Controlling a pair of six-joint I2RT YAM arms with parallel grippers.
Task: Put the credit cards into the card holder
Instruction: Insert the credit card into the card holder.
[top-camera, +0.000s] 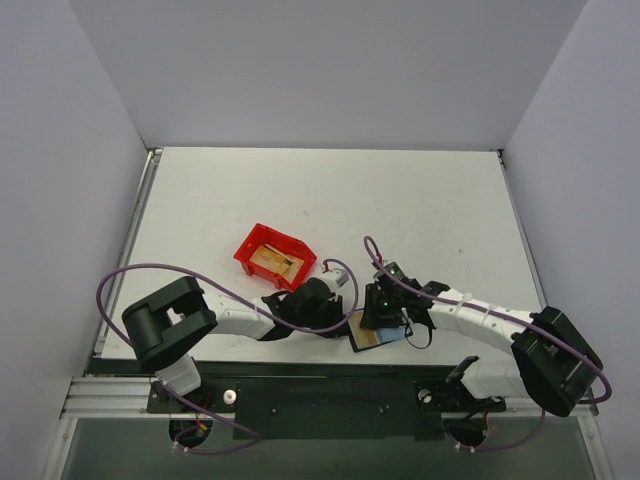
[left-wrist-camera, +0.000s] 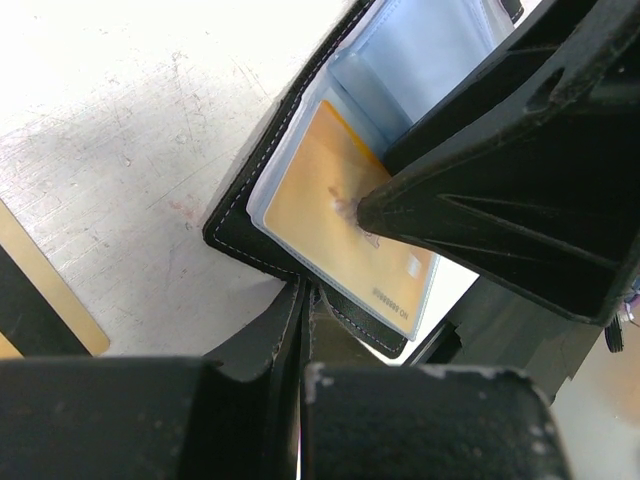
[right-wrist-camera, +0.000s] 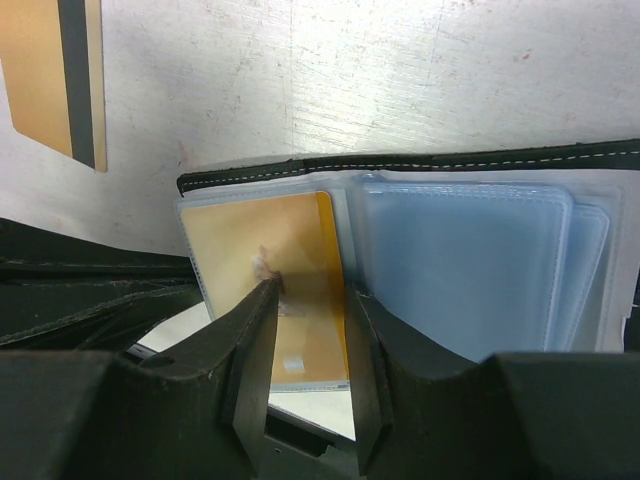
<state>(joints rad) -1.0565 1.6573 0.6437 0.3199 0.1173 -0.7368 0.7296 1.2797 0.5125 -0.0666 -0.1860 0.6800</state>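
Observation:
The card holder (top-camera: 392, 333) lies open near the table's front edge, its pale blue sleeves (right-wrist-camera: 460, 260) facing up. A gold credit card (left-wrist-camera: 310, 200) sits in the leftmost clear sleeve. My left gripper (left-wrist-camera: 303, 340) is shut on the holder's black flap (left-wrist-camera: 345, 320) at the middle of its left edge. My right gripper (right-wrist-camera: 312, 320) stands open over that card (right-wrist-camera: 250, 235), one fingertip (right-wrist-camera: 265, 290) touching its face and the other at its right edge. Another credit card (right-wrist-camera: 55, 80) with a dark stripe lies loose on the table to the left.
A red plastic bin (top-camera: 250, 252) stands left of and behind the grippers, with more gold cards (top-camera: 275, 260) inside. Both arms (top-camera: 300, 305) meet close together over the holder. The loose card (left-wrist-camera: 40, 300) lies just left of the left gripper.

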